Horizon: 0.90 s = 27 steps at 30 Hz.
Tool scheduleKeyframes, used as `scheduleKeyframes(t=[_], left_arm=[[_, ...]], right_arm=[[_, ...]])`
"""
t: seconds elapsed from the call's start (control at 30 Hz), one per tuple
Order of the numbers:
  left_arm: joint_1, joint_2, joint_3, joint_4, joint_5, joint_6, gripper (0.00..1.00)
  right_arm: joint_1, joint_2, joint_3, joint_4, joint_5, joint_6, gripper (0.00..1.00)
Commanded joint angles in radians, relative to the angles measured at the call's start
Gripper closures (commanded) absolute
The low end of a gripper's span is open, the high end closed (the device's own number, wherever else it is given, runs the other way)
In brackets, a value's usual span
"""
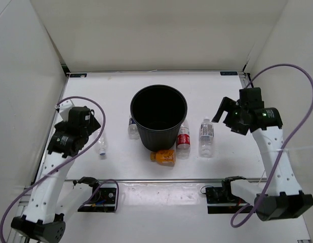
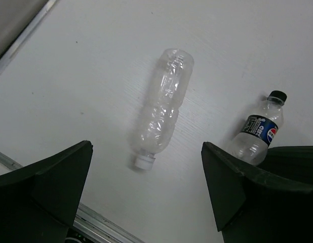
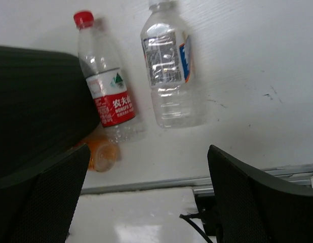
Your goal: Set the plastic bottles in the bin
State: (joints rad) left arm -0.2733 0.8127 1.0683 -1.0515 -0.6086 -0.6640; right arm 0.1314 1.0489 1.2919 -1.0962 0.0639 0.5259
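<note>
One clear, crumpled plastic bottle (image 2: 161, 109) is lying centred between the left jaws, which are gaping wide, its long axis pointing away from them, cap nearest.

White arm links (image 1: 46, 186), black joints (image 1: 70, 135), purple cables (image 1: 285, 65)

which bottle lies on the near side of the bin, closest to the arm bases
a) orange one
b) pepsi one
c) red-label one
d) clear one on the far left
a: the orange bottle lies on its side just in front of the bin.
</note>
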Motion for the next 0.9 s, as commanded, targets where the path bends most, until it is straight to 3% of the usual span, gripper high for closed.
scheduleKeyframes(t=[0.0,0.23,0.37,0.53,0.87], left_arm=[[0.057,0.066,-0.039,0.111,0.137,0.038,0.0],[0.175,0.212,-0.084,0.268,0.461,0.038,0.0],[0.184,0.298,-0.073,0.307,0.521,0.063,0.0],[0.184,0.402,-0.113,0.367,0.549,0.096,0.0],[0.184,0.597,-0.159,0.377,0.403,0.087,0.0]], right_arm=[[0.004,0.026,0.037,-0.014,-0.153,-0.098,0.0],[0.036,0.016,0.018,0.01,-0.225,-0.096,0.0],[0.045,0.056,0.059,-0.008,-0.272,-0.086,0.0],[0.085,0.056,0.06,0.001,-0.273,-0.086,0.0],[0.117,0.036,0.012,0.001,-0.262,-0.086,0.0]])
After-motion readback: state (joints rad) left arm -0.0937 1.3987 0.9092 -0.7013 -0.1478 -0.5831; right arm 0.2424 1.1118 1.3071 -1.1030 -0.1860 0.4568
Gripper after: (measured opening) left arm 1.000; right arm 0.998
